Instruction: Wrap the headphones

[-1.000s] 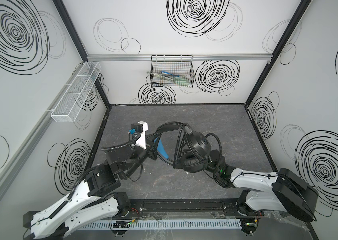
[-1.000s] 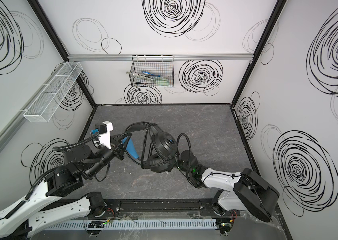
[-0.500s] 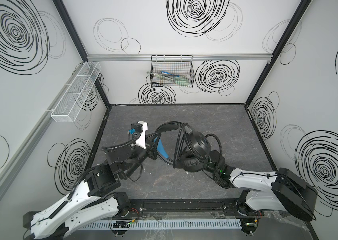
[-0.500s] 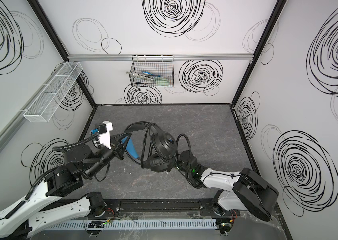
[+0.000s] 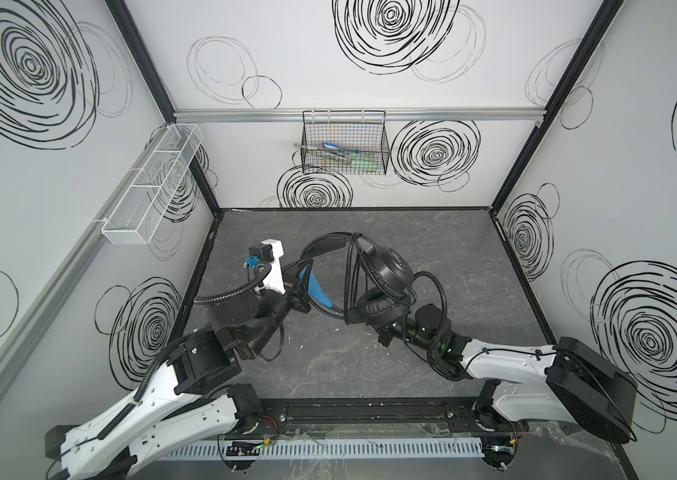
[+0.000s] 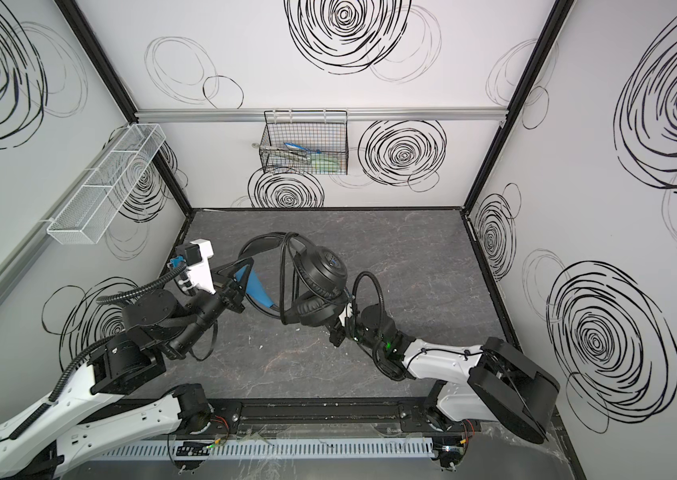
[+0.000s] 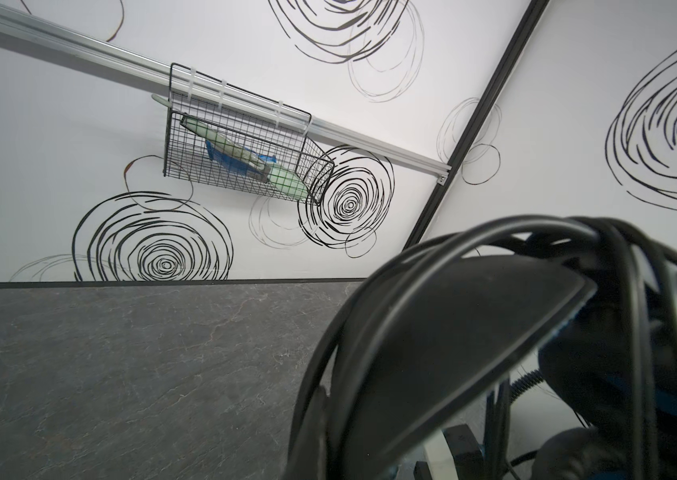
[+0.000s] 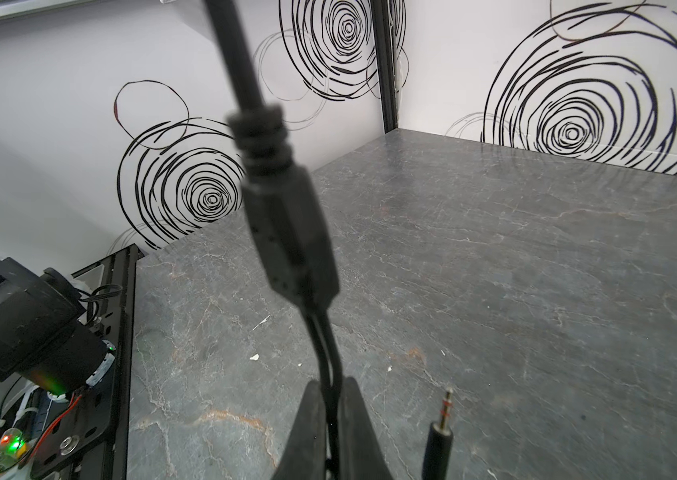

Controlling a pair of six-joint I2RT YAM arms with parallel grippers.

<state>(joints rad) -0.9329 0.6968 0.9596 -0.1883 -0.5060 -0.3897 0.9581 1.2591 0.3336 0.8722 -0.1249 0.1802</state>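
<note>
The black headphones (image 5: 388, 272) (image 6: 322, 270) hang tilted above the middle of the table, with one padded cup low and the blue strap (image 5: 316, 286) to the left. Their thin cable (image 5: 352, 282) is looped several times over the headband. My left gripper (image 5: 301, 297) (image 6: 233, 296) is shut on the headband (image 7: 453, 332); one finger (image 7: 313, 440) shows beside it. Just below the lower cup, my right gripper (image 5: 384, 336) (image 6: 338, 332) (image 8: 332, 428) is shut on the cable below its thick splitter (image 8: 291, 232). A loose jack plug (image 8: 440, 436) hangs beside the fingers.
A black wire basket (image 5: 345, 145) with tools hangs on the back wall, and a white mesh shelf (image 5: 154, 183) on the left wall. The black arm rail (image 5: 370, 415) runs along the table's front edge. Small white crumbs (image 8: 254, 356) lie on the grey tabletop.
My right gripper has closed on the cable next to the lower cup. The left gripper and the headphones have moved a little to the left.
</note>
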